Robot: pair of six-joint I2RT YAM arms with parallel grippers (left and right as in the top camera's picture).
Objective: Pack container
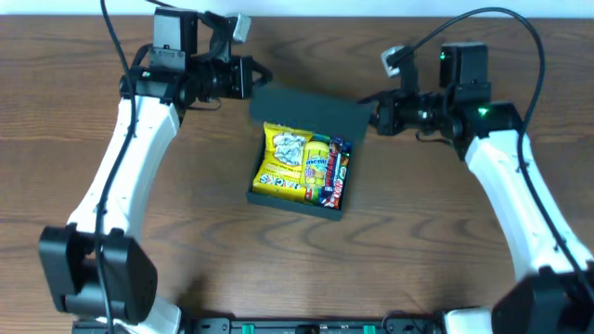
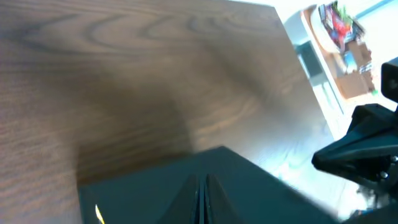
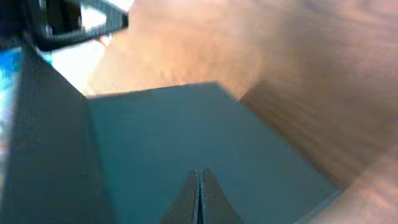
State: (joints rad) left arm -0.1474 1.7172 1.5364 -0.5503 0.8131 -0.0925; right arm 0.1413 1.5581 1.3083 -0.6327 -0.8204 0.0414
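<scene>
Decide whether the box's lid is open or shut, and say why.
Open. From overhead, the lid is raised behind the box, leaving the snack packets inside in plain sight.

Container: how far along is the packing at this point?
Done: snack packets already lie inside the container. In hand: the left gripper and right gripper, jaws shut, sit at the far corners of the raised flap lid. Left: folding the lid down; it stands open.
</scene>
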